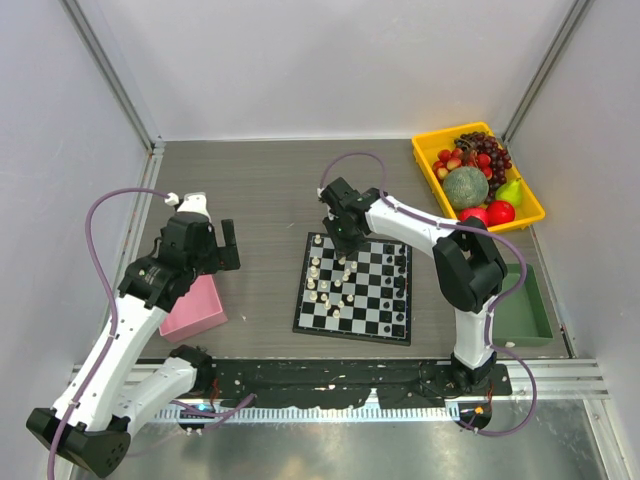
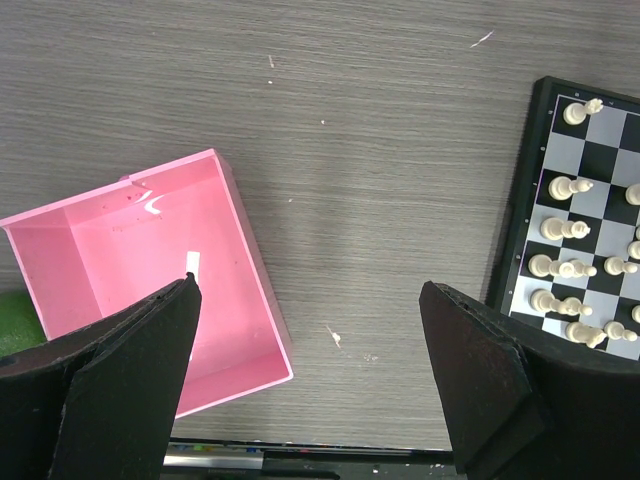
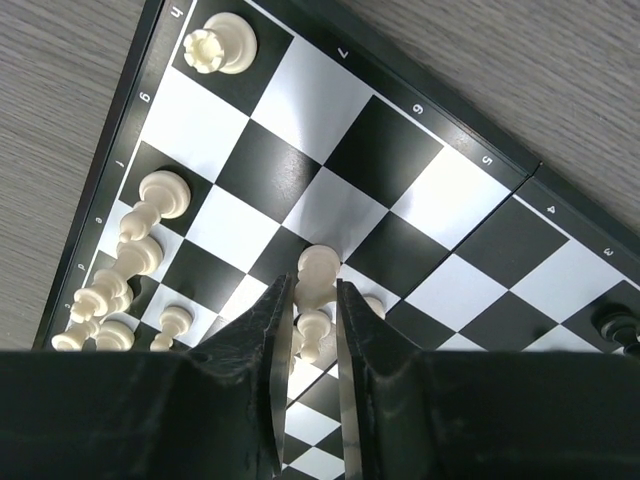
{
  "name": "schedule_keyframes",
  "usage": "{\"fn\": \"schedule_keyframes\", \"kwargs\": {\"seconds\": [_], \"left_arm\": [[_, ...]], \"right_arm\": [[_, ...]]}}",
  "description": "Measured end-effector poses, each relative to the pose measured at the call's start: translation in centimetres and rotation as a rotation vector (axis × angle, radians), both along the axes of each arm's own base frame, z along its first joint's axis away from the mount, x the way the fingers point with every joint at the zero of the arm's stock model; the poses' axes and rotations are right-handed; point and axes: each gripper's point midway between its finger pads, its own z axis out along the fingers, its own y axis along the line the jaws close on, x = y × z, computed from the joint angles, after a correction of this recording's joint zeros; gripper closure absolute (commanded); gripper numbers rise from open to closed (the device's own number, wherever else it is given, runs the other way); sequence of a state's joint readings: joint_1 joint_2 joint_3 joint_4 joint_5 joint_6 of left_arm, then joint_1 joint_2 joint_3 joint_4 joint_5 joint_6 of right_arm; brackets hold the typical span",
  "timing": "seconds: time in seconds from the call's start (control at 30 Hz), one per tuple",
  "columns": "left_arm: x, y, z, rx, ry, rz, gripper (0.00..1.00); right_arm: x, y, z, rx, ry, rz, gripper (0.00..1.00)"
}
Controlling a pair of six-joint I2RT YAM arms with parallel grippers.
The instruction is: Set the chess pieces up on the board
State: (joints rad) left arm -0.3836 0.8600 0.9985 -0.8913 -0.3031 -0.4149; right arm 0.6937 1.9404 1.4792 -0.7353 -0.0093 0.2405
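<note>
**Right gripper astride one white piece**

The right gripper (image 3: 315, 288) hangs over the board (image 3: 300, 100) with its jaws narrow, one finger on each side of a small white piece (image 3: 318, 268). The gap is about as wide as the piece, and I cannot tell if the pads already press it or only stand beside it. The piece stands upright in the left half of the board, so its long axis runs nearly along the fingers (a grip from above seems the natural one).

The left gripper (image 2: 310, 288) is wide open and holds nothing. It hovers over bare table (image 2: 380, 120) between the pink box (image 2: 100, 260) and the board's left edge, so the right arm is clearly the nearer one.

The other white pieces (image 3: 135, 255) are scattered over the left half, and the black pieces (image 1: 400, 285) along the right. They look like smooth plastic with rounded heads. The board is glossy, and the table is grey with a fine wood grain.
</note>
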Motion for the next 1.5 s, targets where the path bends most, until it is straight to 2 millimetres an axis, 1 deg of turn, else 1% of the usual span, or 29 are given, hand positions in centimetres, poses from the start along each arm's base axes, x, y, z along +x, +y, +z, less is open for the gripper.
{"fn": "schedule_keyframes", "kwargs": {"seconds": [0.07,0.13,0.33,0.53,0.67,0.87,0.97,1.2,1.5], "left_arm": [[0.0,0.0,0.0,0.000,0.001,-0.001,0.01],[0.0,0.0,-0.1,0.001,0.003,-0.001,0.00],[0.1,-0.1,-0.2,0.001,0.010,-0.003,0.00],[0.1,-0.2,-0.2,-0.001,0.012,-0.006,0.00],[0.1,-0.2,-0.2,-0.001,0.012,-0.006,0.00],[0.1,-0.1,-0.2,0.002,0.012,-0.008,0.00],[0.1,-0.1,-0.2,0.002,0.012,-0.008,0.01],[0.1,-0.1,-0.3,0.002,0.013,-0.007,0.00],[0.1,-0.1,-0.4,0.004,0.017,-0.003,0.00]], "right_arm": [[0.0,0.0,0.0,-0.001,-0.001,0.003,0.88],[0.0,0.0,0.1,-0.001,-0.001,0.003,0.91],[0.9,0.8,1.3,0.021,-0.026,0.004,0.91],[2.2,2.3,2.6,0.055,-0.059,0.006,0.91],[3.0,3.3,2.3,0.064,-0.060,0.004,0.91],[3.0,4.4,1.1,0.056,-0.041,0.000,0.91],[3.0,4.6,0.7,0.043,-0.041,-0.010,0.91],[3.3,4.9,1.0,0.037,-0.062,-0.028,0.91],[3.4,6.0,0.8,0.038,-0.068,-0.028,0.89]]}}
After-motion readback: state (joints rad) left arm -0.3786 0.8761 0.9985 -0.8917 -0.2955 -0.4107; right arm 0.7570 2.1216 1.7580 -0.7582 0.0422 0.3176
